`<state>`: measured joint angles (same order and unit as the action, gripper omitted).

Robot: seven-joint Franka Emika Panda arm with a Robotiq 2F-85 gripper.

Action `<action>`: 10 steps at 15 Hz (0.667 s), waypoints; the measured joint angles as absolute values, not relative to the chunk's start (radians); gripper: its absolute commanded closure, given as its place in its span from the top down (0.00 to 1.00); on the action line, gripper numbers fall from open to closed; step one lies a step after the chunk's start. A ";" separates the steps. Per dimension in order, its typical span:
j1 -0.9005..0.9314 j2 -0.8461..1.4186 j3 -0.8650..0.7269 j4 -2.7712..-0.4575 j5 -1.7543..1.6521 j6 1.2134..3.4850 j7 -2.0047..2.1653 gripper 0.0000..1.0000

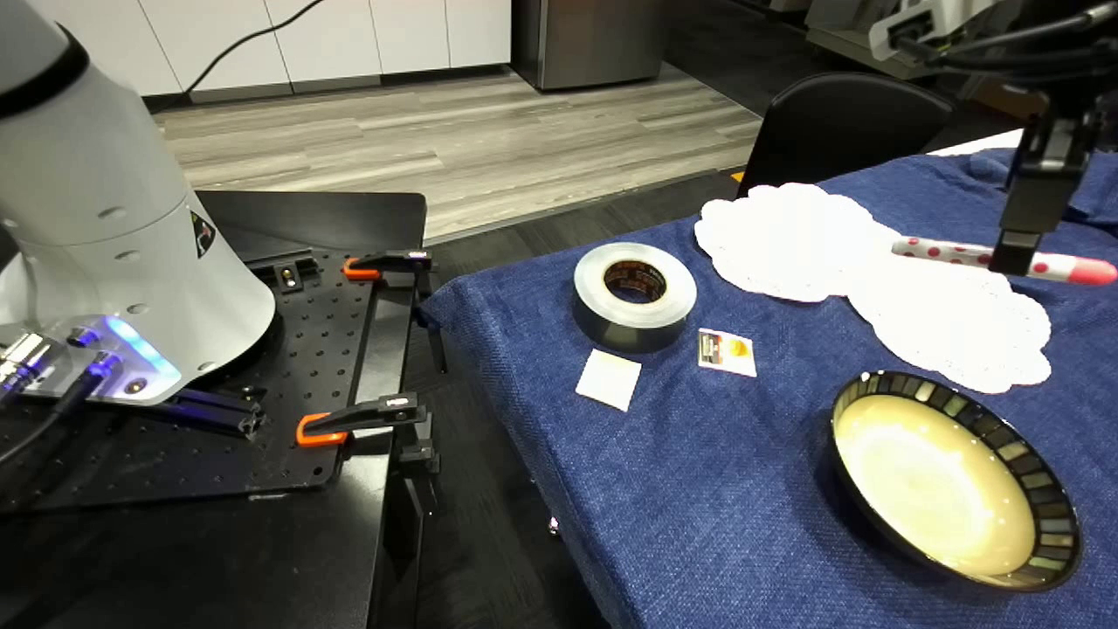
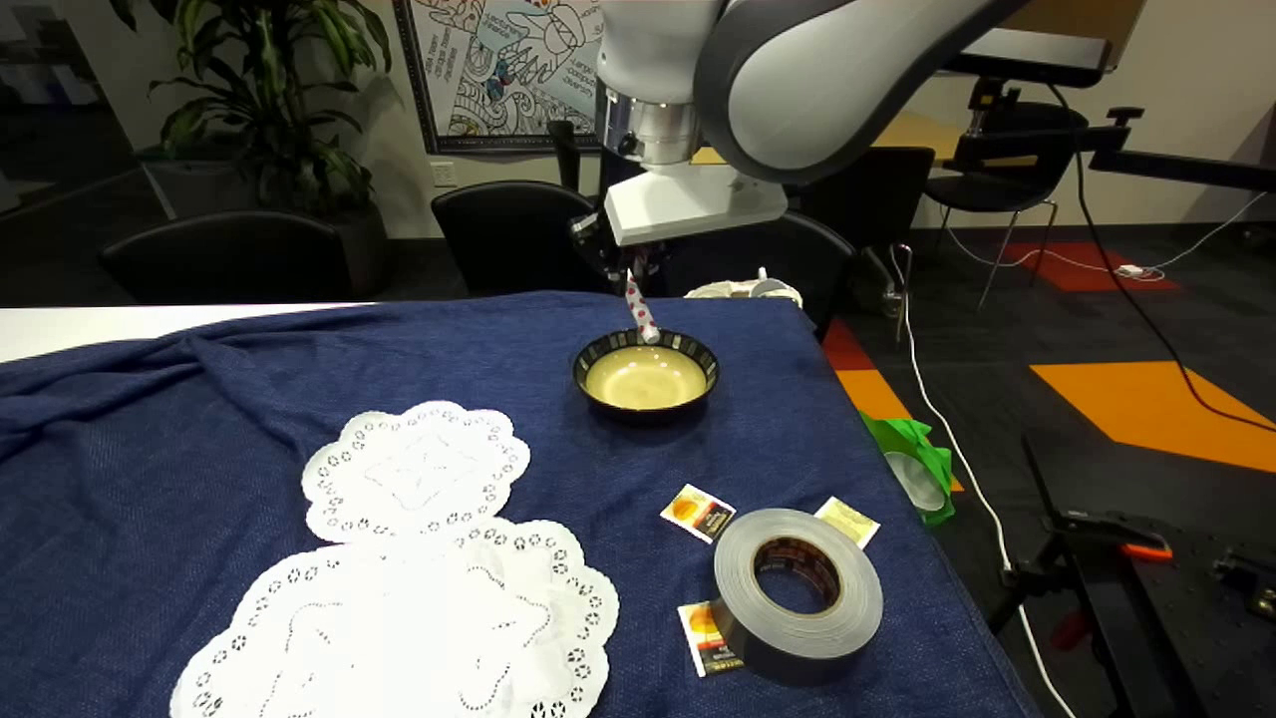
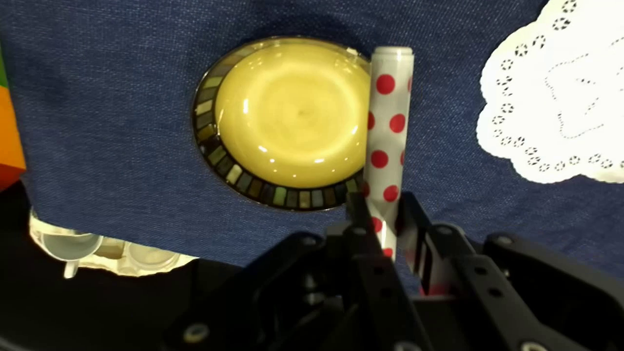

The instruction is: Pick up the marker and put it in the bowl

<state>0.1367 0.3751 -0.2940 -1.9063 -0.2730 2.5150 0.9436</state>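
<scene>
I am holding the red-dotted white marker [image 3: 388,136], pink at one end, with my end effector [image 3: 383,204] closed to its thickness; below, to one side, the cream-yellow bowl [image 3: 292,117] is sitting.

Rounded white arm [image 2: 832,90]; grey joint band [image 2: 713,85]; blue light strip [image 1: 142,348]; black jaws.

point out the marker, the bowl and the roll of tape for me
Marker [image 3: 387,141], wrist view: middle of its dotted barrel.
Bowl [image 1: 939,485], in an exterior view: its pale inside.
Roll of tape [image 2: 802,634], in an exterior view: its grey top face.
</scene>
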 measured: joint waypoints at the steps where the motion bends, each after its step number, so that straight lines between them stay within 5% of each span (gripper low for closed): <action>1: 0.120 0.383 -0.293 -1.890 -0.272 2.498 0.943 0.05; 10: 0.013 0.562 -0.285 -1.688 -0.260 2.382 0.897 0.05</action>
